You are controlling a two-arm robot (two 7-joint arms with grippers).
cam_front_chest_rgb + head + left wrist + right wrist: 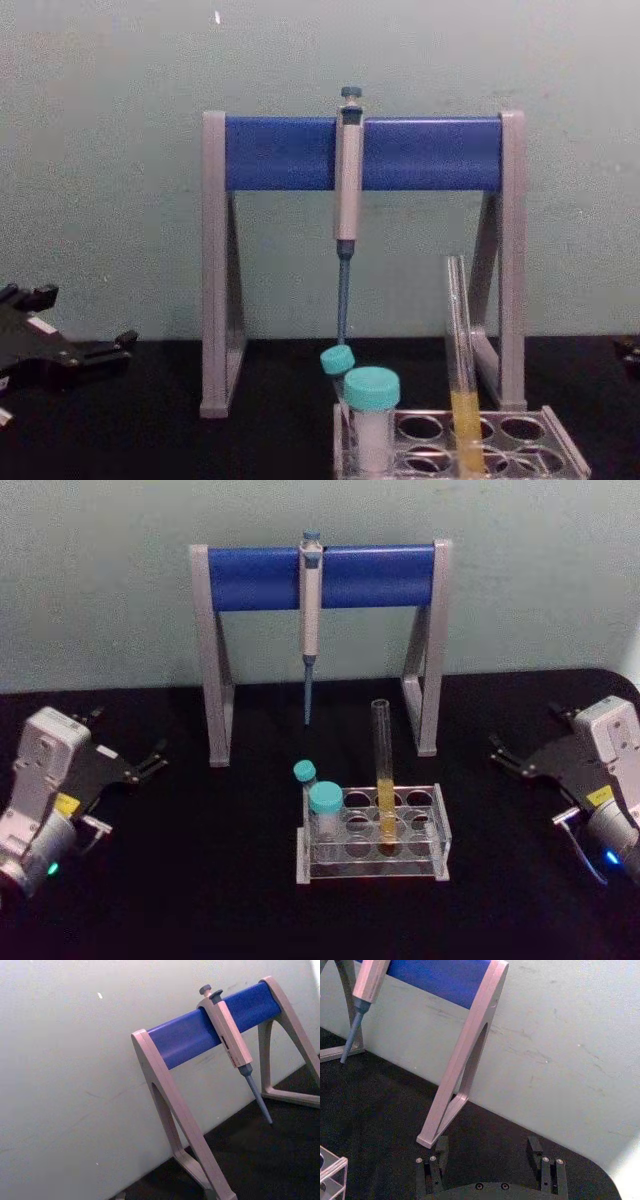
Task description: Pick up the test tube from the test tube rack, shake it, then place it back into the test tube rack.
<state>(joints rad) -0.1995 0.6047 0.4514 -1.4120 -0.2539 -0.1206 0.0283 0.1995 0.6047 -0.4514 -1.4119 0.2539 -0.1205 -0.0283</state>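
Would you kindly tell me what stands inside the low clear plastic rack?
The low clear plastic rack holds a tall clear glass tube with yellow-orange liquid and two shorter teal-capped tubes. Other holes look empty; those behind the capped tubes are hidden.

A lab: a pipette (310, 610) hangs on a stand (380, 575); a rack (437, 820) holds a test tube (382, 740) and capped tubes (326, 800) on a worktop (200, 900).

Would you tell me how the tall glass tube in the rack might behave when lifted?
The tube looks like thin bare glass, so probably fragile and slippery. It is uncapped, so its yellow liquid might spill if tilted. Seated in the rack, it may snag unless lifted straight.
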